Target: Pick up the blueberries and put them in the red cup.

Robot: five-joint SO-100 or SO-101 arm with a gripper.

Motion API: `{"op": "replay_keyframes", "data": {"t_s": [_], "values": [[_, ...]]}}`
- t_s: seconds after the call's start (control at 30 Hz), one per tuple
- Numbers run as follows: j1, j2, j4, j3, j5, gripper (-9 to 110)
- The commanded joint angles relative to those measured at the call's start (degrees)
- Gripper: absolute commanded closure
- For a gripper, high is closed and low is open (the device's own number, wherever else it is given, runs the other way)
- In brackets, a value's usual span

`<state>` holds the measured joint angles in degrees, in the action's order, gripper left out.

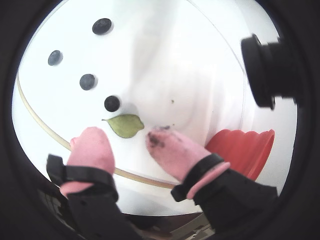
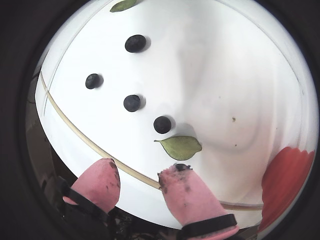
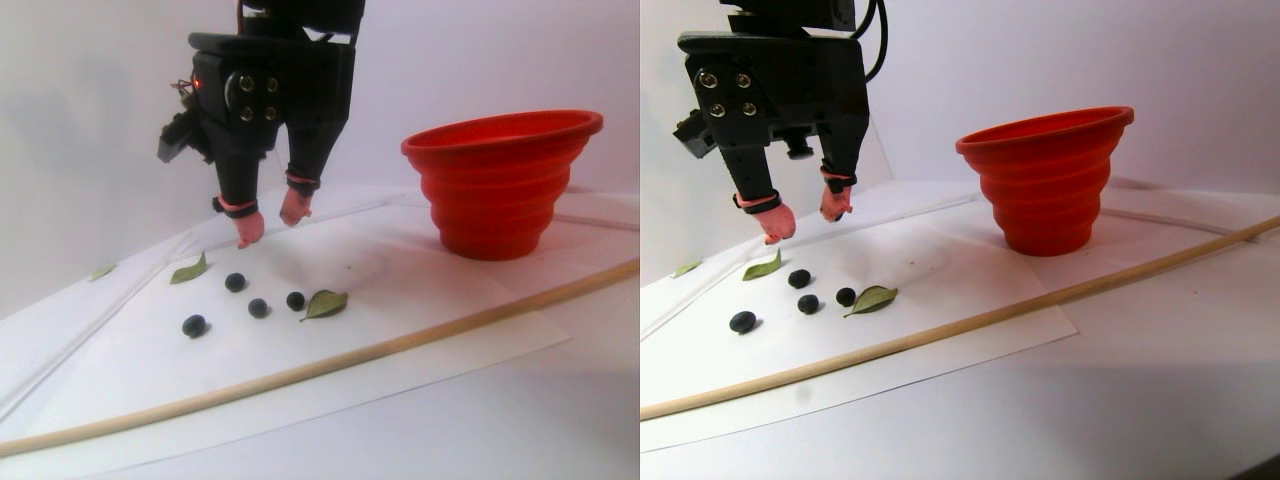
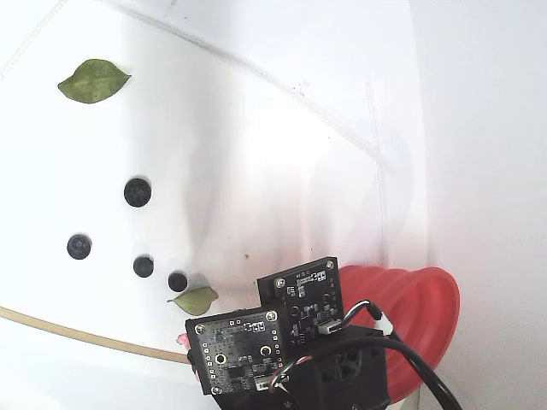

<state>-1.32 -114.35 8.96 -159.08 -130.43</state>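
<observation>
Four dark blueberries lie loose on the white sheet; the nearest one (image 1: pixel 112 103) (image 2: pixel 162 124) sits just beyond a green leaf (image 1: pixel 125 125), the others (image 1: pixel 87 81) (image 1: pixel 55 57) farther out. In the stereo pair view they form a cluster (image 3: pixel 258 307); in the fixed view they lie left of the arm (image 4: pixel 144 266). My gripper (image 1: pixel 124 135) (image 2: pixel 141 168) (image 3: pixel 271 228) is open and empty, its pink fingertips (image 2: pixel 177 172) stained dark. It hovers above the sheet, just short of the berries. The red cup (image 3: pixel 500 180) (image 1: pixel 240 147) (image 4: pixel 419 316) stands upright to the right.
A thin wooden stick (image 3: pixel 400 335) (image 2: pixel 90 142) lies across the sheet under my fingers. More green leaves lie left of the berries (image 3: pixel 188 270) (image 4: pixel 94 79). A black camera housing (image 1: pixel 270 70) juts into a wrist view.
</observation>
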Motion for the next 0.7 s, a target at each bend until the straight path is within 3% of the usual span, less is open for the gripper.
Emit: {"op": "replay_keyframes", "data": {"t_s": [0.0,0.67], "values": [[0.44,0.88,2.37,1.67,-0.88,86],[2.81,21.09,20.04,4.48,-5.45,85]]}}
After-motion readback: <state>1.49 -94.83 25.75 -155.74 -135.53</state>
